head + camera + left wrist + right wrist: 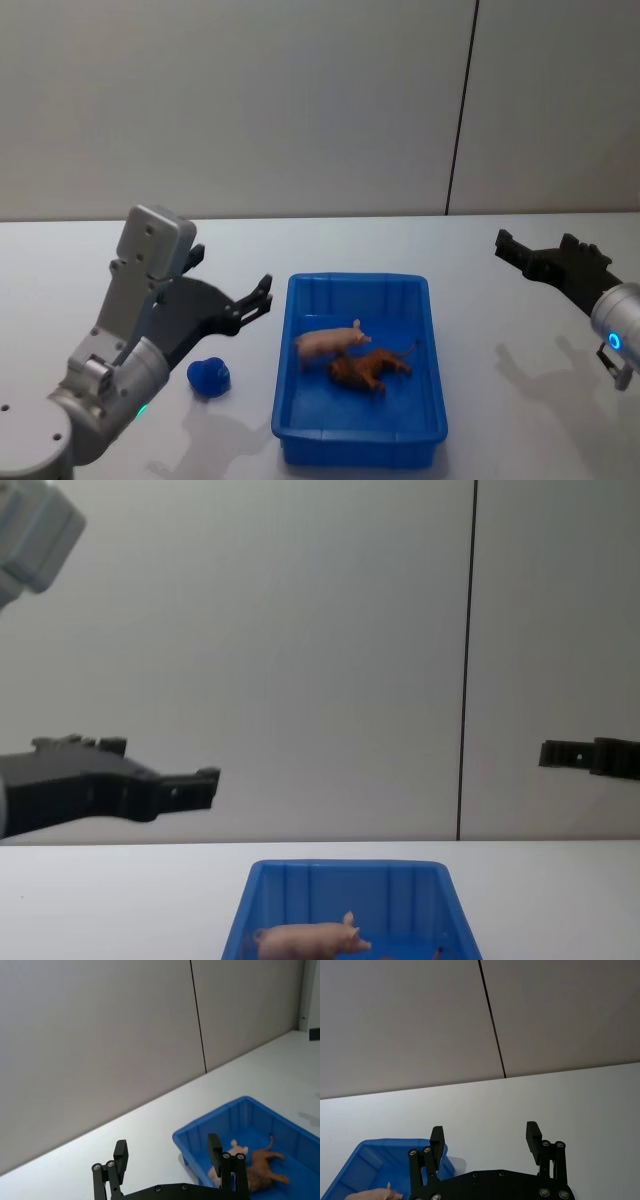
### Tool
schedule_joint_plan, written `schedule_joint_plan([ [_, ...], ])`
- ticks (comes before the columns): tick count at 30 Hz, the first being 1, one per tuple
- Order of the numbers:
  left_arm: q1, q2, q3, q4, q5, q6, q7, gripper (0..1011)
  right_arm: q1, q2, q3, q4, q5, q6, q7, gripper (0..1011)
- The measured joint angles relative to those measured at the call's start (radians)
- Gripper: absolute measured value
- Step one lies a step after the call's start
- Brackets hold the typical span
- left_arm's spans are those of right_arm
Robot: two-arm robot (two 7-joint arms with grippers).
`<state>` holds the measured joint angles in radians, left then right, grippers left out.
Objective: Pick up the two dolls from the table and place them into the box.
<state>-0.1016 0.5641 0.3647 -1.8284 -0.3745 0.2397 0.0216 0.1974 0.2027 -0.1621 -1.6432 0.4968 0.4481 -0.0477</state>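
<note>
I am looking at the bright blue rectangular plastic bin (284,385), which is sitting near the middle of the flat white tabletop (520,400). Both toys are lying inside it. The pale pink toy pig (330,343) is resting on the bin floor toward the left wall. The smaller reddish-brown animal figure (368,371) is lying just beside it, and I cannot tell whether the two are touching.

The left gripper (232,275) is hovering above the table just left of the bin, with its jaws spread wide and holding nothing. The left wrist view is showing its fingers (120,1152) well apart, with the bin beyond them. The right gripper (538,247) is hanging well off to the right of the bin, also spread wide and empty. A small rounded blue object (209,376) is sitting on the table beside the left arm, apart from the bin.

I am judging the placing step as done, since neither doll is lying on the table and neither gripper is carrying anything. The next move is calling for no further grasp. I would take both arms to a rest pose, keeping the left one high enough to clear the bin's rim and the small blue object.
</note>
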Motion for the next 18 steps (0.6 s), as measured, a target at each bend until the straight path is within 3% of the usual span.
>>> schedule_joint_plan([
  [12,0.047,0.076,-0.036,-0.044,-0.111,0.145,-0.043,1001,-0.001,0.001,0.001,0.000,-0.002,-0.004,-0.003,1001],
  [18,0.056,0.095,-0.045,-0.035,-0.137,0.191,-0.065,1001,-0.002,0.002,0.001,0.000,-0.002,-0.005,-0.004,1001],
])
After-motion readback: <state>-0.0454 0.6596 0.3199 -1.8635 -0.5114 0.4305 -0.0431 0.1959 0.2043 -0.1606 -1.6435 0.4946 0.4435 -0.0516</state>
